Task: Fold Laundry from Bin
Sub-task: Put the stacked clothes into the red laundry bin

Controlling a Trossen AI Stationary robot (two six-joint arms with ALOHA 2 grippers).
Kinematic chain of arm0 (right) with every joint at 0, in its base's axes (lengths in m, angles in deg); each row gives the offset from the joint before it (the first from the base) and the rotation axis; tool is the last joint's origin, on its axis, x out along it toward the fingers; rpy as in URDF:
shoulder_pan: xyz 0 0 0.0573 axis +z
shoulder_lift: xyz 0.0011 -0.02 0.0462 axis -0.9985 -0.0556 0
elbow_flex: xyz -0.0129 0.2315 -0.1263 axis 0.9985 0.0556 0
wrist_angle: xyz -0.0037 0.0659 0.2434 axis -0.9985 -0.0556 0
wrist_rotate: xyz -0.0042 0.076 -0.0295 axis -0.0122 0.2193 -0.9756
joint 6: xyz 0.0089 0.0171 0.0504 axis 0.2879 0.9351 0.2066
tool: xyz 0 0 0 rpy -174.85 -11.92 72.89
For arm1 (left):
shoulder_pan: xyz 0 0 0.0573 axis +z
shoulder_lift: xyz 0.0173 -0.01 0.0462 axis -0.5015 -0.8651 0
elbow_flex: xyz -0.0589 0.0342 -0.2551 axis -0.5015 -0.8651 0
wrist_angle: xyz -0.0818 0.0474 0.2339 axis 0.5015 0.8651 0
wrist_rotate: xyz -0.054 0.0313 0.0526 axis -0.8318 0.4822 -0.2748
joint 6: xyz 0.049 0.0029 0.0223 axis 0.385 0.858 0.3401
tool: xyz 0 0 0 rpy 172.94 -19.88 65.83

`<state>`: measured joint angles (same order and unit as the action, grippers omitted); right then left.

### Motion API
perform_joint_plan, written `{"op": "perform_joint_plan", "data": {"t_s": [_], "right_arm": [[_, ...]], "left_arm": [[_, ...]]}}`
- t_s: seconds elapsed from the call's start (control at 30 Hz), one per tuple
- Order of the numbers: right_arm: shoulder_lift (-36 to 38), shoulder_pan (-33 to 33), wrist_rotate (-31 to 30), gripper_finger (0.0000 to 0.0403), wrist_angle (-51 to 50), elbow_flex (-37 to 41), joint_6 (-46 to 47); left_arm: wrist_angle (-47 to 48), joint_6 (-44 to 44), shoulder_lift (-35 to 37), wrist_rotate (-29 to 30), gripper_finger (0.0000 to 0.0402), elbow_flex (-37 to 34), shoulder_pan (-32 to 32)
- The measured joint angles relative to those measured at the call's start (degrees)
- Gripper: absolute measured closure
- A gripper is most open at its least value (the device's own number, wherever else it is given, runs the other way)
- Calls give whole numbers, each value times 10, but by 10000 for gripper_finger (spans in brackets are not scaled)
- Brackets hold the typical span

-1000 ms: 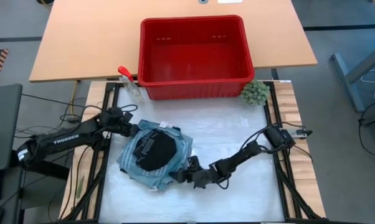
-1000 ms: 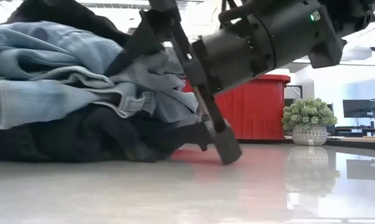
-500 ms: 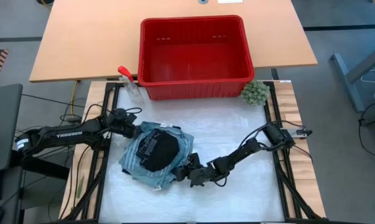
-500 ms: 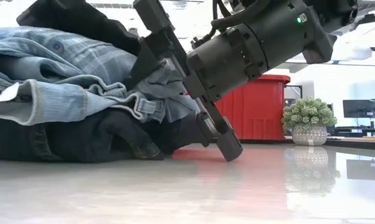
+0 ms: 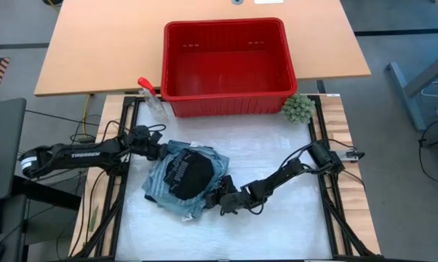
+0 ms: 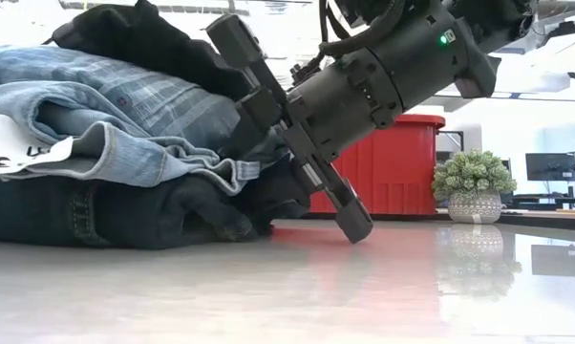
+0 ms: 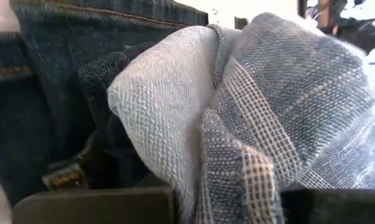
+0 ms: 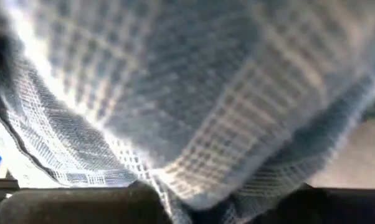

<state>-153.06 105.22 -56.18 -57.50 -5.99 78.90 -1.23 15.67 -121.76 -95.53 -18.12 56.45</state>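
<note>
The laundry [image 5: 184, 180] lies in a bunched pile on the white mat, a small black piece [image 5: 188, 175] on top. In the low view, light blue jeans [image 6: 87, 143] sit over a dark navy piece [image 6: 125, 210]. My left gripper [image 5: 161, 153] is at the pile's far left corner, shut on blue-white striped cloth [image 7: 287, 99]. My right gripper [image 5: 221, 198] is at the pile's near right side, shut on striped cloth [image 8: 194, 93]. The red bin [image 5: 226, 98] stands beyond the mat with nothing in it. My left gripper [image 7: 228, 208] pinches a bunched fold of the striped cloth [image 7: 237, 180] between its two fingers, coming slanting down from the table's left. The cloth stays on the pile. My right gripper [image 8: 206, 208] pinches a hanging fold of striped cloth [image 8: 200, 183] between its fingers, reaching in from the table's right, slanting down. Its lower finger [image 6: 350, 215] touches the mat. The pile rests on the table.
A clear spray bottle with a red trigger [image 5: 152, 98] stands left of the bin, and a green fuzzy ball [image 5: 297, 108] at its right corner. The mat [image 5: 277, 145] is bare to the right of the pile. Black frame rails [image 5: 324, 167] run along both sides.
My right gripper has gone toward the table's far side into the pile, rolled somewhat, and shut on cloth. My left gripper has edged toward the pile and taken hold. The pile has slid a little to the right; a white label now shows at its near left.
</note>
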Motion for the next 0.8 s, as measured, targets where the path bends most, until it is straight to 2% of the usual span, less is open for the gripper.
{"op": "perform_joint_plan", "data": {"t_s": [0.17, 0.3, 0.43, 0.53, 0.8], "right_arm": [[46, -10, 3, 294, -63, 1, -50], [80, -34, 40, 294, -135, 2, -70], [98, -53, 80, 294, -139, 3, -121], [114, -65, 100, 294, -148, 4, -148], [170, -79, 112, 295, -193, 4, -174]], "left_arm": [[-37, -30, 0, 8, 358, 0, 0], [-57, -55, -4, 39, 359, 0, -14], [-111, -73, -14, 45, 360, 1, -39], [-117, -75, -22, 53, 360, 10, -56], [-155, -94, -25, 62, 360, 35, -58]]}}
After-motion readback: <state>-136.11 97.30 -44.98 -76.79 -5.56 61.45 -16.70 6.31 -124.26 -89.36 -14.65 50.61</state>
